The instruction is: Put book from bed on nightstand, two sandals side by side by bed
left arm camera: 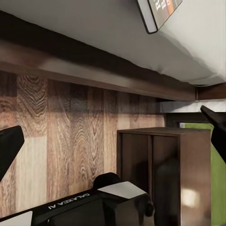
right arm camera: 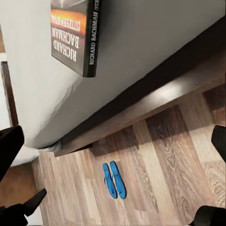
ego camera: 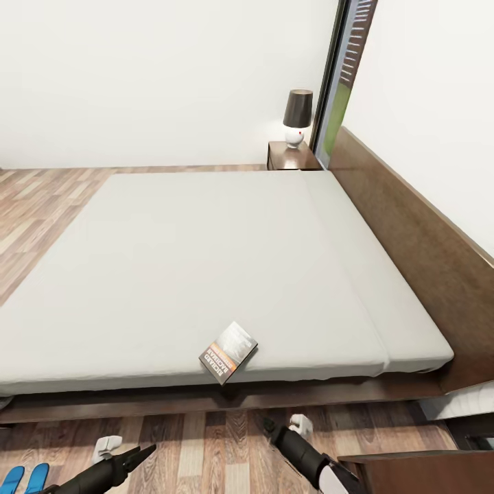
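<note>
The book [ego camera: 228, 352] lies flat on the off-white mattress of the bed [ego camera: 206, 261], at its near edge; its cover also shows in the right wrist view [right arm camera: 75, 35] and a corner in the left wrist view [left arm camera: 157, 12]. Two blue sandals [ego camera: 24, 478] lie side by side on the plank floor beside the bed frame [right arm camera: 114, 180]. My left gripper [ego camera: 134, 456] and right gripper [ego camera: 274, 429] hang low over the floor in front of the bed, both open and empty. A nightstand [ego camera: 291, 156] stands at the far side by the headboard; another [ego camera: 425, 473] is close at my right [left arm camera: 160, 165].
A lamp [ego camera: 298, 116] with a dark shade stands on the far nightstand. The slab headboard [ego camera: 425, 240] runs along the right. The dark bed frame [ego camera: 206, 401] edges the floor strip where my arms are. A tall window [ego camera: 346, 75] is behind the far nightstand.
</note>
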### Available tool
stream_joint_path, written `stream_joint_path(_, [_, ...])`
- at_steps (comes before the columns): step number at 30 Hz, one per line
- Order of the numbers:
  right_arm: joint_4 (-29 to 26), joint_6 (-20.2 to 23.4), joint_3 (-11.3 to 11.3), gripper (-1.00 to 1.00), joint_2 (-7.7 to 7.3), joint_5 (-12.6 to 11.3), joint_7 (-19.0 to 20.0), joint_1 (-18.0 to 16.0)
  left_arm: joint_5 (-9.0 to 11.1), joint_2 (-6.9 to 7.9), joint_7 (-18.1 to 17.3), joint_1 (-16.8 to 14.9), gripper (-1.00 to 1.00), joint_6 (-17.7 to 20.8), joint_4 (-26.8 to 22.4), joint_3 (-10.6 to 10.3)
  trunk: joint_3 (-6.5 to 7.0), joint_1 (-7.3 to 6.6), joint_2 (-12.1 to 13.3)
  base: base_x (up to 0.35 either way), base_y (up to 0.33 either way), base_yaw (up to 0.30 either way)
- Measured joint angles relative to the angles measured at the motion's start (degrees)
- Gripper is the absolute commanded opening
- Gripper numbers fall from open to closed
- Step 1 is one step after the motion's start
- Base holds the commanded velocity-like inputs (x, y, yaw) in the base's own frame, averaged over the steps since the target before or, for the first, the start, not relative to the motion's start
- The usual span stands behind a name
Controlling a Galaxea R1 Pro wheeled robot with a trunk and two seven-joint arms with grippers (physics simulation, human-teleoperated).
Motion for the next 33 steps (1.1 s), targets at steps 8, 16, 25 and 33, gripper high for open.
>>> stream_joint_path(8, [-0.1, 0.5, 0.1, 1.00, 0.05, -9.5, 9.0, 0.0, 0.0, -0.07, 0.0, 0.0, 1.00, 0.0, 0.0, 0.0, 0.00, 0.00, 0.0, 0.000, 0.000, 0.000])
stream_joint_path(16, [0.1, 2.1, 0.3, 1.00, 0.06, -10.3, 12.2, 0.0, 0.0, -0.09, 0.0, 0.0, 1.00, 0.1, 0.0, 0.0, 0.00, 0.00, 0.0, 0.000, 0.000, 0.000])
stream_joint_path(25, [0.2, 2.2, 1.0, 1.00, 1.02, -10.5, 10.3, -2.3, -0.1, -1.29, 0.0, 0.0, 1.00, 0.1, 0.0, 0.0, 0.00, 0.00, 0.0, 0.000, 0.000, 0.000])
stream_joint_path(33, [0.7, 1.6, 1.4, 1.00, 0.94, -10.6, 5.1, -5.8, -0.2, -1.32, 0.0, 0.0, 1.00, 0.1, 0.0, -0.1, 0.00, 0.00, 0.0, 0.000, 0.000, 0.000])
